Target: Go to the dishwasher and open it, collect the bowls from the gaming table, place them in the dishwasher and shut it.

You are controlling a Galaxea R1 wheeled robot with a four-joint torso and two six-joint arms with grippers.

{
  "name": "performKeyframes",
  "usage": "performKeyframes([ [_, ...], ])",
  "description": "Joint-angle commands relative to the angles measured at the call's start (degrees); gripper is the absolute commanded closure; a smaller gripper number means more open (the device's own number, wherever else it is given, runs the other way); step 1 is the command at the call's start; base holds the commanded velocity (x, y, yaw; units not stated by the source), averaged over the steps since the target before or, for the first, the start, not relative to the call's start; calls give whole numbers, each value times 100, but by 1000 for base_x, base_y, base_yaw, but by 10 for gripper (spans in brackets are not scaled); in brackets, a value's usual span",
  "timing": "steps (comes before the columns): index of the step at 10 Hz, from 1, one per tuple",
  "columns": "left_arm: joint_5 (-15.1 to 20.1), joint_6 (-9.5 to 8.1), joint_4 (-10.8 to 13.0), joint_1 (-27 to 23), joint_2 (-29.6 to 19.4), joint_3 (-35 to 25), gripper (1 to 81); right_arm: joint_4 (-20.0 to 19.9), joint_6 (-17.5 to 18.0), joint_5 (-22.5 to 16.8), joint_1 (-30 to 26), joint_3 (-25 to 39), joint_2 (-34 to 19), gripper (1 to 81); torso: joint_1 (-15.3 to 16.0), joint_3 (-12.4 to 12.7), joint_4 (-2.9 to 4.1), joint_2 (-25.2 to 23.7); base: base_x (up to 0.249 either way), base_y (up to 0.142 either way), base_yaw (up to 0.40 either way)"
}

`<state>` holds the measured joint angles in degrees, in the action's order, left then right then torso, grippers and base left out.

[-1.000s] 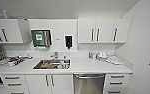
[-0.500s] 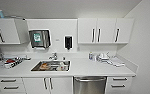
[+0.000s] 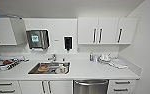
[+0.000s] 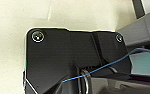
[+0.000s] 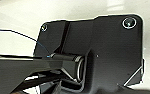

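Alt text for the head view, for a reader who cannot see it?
A closed steel-fronted dishwasher sits under a white kitchen counter, right of a sink holding dishes. White wall cabinets, a paper towel dispenser and a soap dispenser hang above.

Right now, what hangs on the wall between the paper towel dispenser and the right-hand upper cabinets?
A small black soap dispenser, seen in the head view; bare white wall around it.

dishwasher [image 3: 90, 86]: lower part cut off by head view's bottom edge, only top of front and bar handle visible.
sink [image 3: 50, 68]: contents blurred, orange and pale shapes, can't identify.
items on worktop [image 3: 96, 72] right of sink: small bottle and white things, too blurry to name.
left-end clutter [image 3: 6, 64]: indistinct, partly cut by edge.
drawers [image 3: 5, 86]: cropped at bottom.
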<state>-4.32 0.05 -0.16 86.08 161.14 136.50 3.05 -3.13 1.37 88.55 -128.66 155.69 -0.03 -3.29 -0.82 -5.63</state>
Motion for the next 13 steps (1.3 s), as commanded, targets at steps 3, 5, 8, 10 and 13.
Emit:
performKeyframes([
  [3, 265, 21, -2, -341, -81, -88, 10, -76, 14, -304, -316, 44, -114, 10, 3, 0, 0, 0, 152, 0, 0],
  [5, 265, 21, 7, -350, -81, -97, 10, -76, 14, -304, -316, 35, -123, 10, 3, 0, 0, 0, 152, 0, 0],
  [8, 265, 21, 7, -342, -81, -97, 10, -76, 14, -304, -316, 35, -123, 10, 3, 0, 0, 0, 152, 0, 0],
  [10, 265, 21, 7, -342, -81, -97, 10, -76, 14, -303, -307, 35, -123, 10, 3, 0, 0, 0, 120, 0, 0],
  [13, 265, 21, 25, -324, -90, -97, 10, -76, 14, -304, -307, 53, -132, 10, 8, -2, 0, 5, 0, 0, 0],
])
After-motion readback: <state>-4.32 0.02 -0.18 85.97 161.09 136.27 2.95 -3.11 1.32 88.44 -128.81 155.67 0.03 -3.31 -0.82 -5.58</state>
